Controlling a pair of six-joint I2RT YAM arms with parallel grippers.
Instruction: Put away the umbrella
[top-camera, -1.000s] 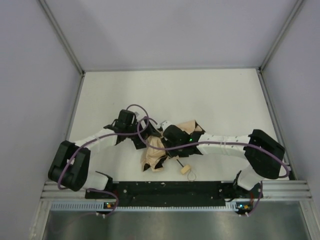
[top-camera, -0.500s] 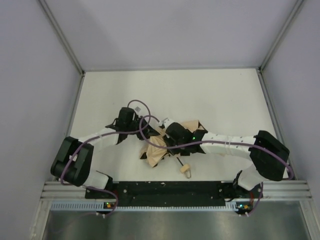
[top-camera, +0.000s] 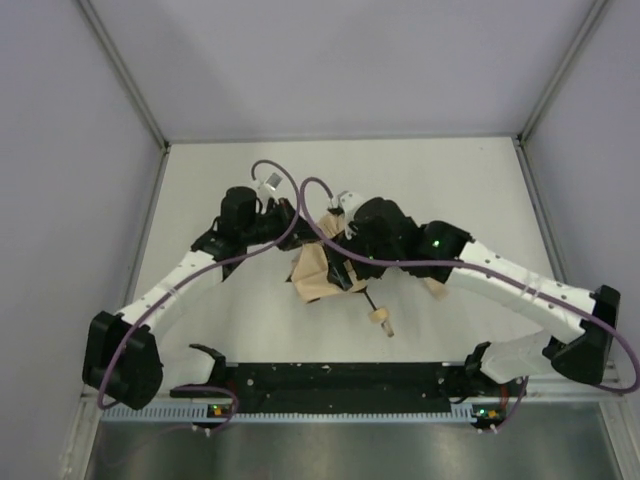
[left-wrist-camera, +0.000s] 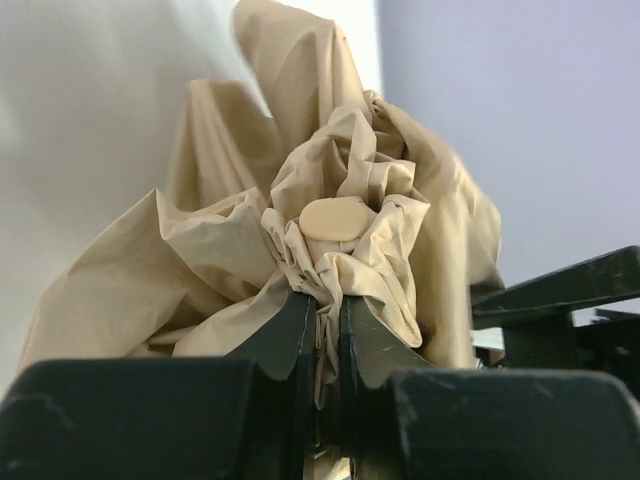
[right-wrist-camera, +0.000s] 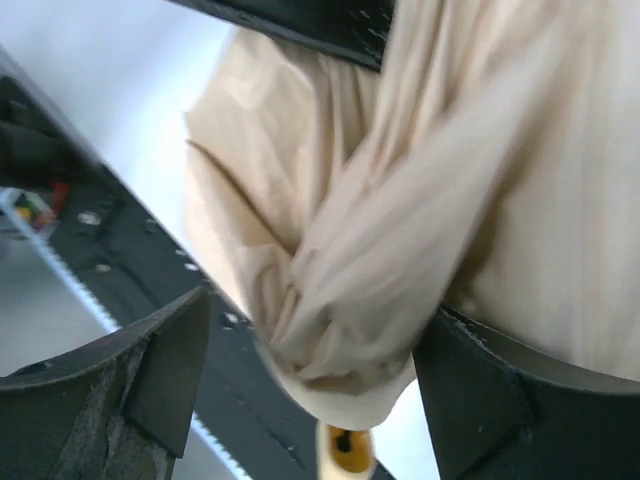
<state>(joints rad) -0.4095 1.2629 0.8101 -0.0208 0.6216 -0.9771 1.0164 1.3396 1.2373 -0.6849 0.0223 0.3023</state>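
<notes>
1. The umbrella (top-camera: 318, 275) is crumpled near the middle of the desk (top-camera: 450, 180), with its tan handle (top-camera: 379, 318) pointing toward the arm bases.
2. The left claw (left-wrist-camera: 328, 300) is clamped on a fold of its beige cloth (just below the round cap (left-wrist-camera: 335, 218)).
3. The right claw (right-wrist-camera: 310, 320) stands apart, straddling bunched cloth.

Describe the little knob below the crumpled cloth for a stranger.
Held up over the middle of the white table is a crumpled beige umbrella. A thin black shaft leads from it to the small tan handle, the only rounded knob there.
</notes>
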